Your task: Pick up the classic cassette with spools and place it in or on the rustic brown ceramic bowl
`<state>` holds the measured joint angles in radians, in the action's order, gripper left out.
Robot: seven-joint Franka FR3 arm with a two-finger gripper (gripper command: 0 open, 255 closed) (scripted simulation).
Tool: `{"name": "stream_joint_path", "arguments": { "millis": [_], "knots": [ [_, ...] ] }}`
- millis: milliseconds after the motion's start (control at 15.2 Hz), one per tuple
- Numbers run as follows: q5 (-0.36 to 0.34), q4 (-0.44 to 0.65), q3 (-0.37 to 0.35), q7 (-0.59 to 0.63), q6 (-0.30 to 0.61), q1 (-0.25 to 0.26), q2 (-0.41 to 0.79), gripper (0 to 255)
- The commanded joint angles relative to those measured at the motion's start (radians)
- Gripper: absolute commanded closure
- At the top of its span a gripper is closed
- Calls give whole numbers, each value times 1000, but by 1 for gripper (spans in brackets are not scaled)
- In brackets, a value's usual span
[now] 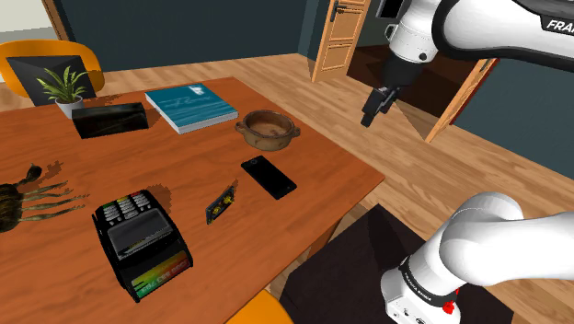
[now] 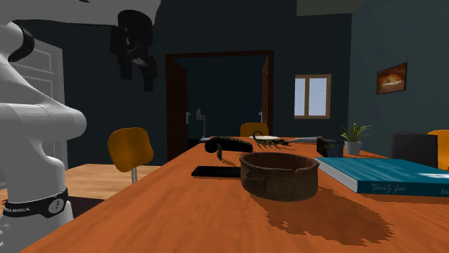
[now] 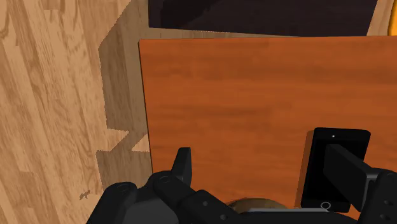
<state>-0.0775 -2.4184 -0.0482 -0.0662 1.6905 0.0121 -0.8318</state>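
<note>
A black phone [image 1: 269,177] lies on the wooden table [image 1: 313,152] between the cassette [image 1: 221,202] and the brown bowl [image 1: 267,129]. The cassette is a small dark slab, just left of the phone in the shoulder view and nearer than the bowl. A teal book [image 1: 191,107] sits left of the bowl, and a black card terminal [image 1: 140,244] lies near the cassette. The bowl's inside shows bare brown. The gripper [image 1: 373,112] hangs high to the bowl's right, fingers spread and clasping nothing. In the wrist view one finger covers part of the phone, and the cassette is out of sight.

gripper [image 2: 138,76]: seen upper left, fingers apart, held high over table [image 2: 165,215] | bowl [image 2: 279,185]: set at centre | phone [image 2: 214,172]: laid just left of bowl | book [image 2: 388,176]: laid right
</note>
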Motion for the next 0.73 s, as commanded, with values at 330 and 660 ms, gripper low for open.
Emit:
{"name": "stream_joint_path", "arguments": {
  "millis": [330, 660],
  "knots": [
    [106, -75, -139, 270, 21, -12, -31, 0],
    [220, -100, -289, 541, 64, -26, -1, 0]
  ]
}}
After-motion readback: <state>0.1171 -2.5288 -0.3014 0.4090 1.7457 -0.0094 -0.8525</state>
